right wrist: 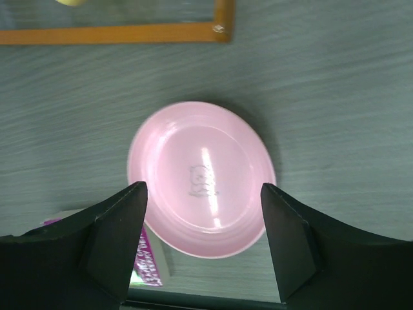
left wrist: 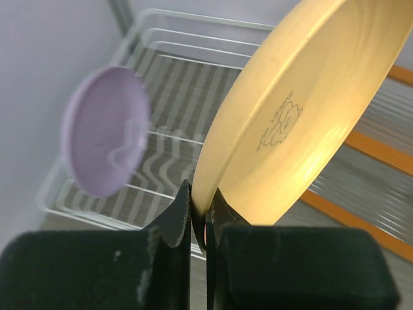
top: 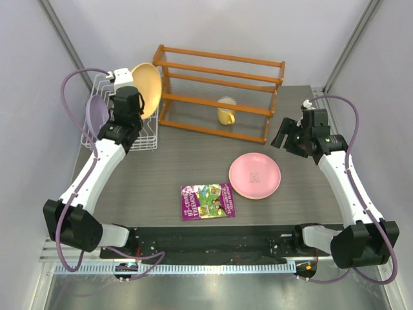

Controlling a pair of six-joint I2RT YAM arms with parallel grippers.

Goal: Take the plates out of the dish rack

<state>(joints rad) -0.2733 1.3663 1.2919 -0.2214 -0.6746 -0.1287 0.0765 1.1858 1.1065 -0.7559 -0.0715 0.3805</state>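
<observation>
The white wire dish rack (top: 150,143) stands at the back left and also shows in the left wrist view (left wrist: 181,45). A lavender plate (top: 97,113) stands on edge in it (left wrist: 106,132). My left gripper (top: 141,104) is shut on the rim of a yellow-orange plate (top: 147,87) and holds it tilted above the rack's right side; the pinch shows in the left wrist view (left wrist: 201,210), with the plate (left wrist: 303,123) above the fingers. A pink plate (top: 255,175) lies flat on the table. My right gripper (top: 284,137) is open and empty, above and apart from the pink plate (right wrist: 201,177). No second yellow-orange plate shows.
An orange wooden shelf rack (top: 219,90) stands at the back middle with a small yellow mug (top: 226,111) in it. A purple picture book (top: 207,201) lies on the table near the front, left of the pink plate. The table's right edge is near my right arm.
</observation>
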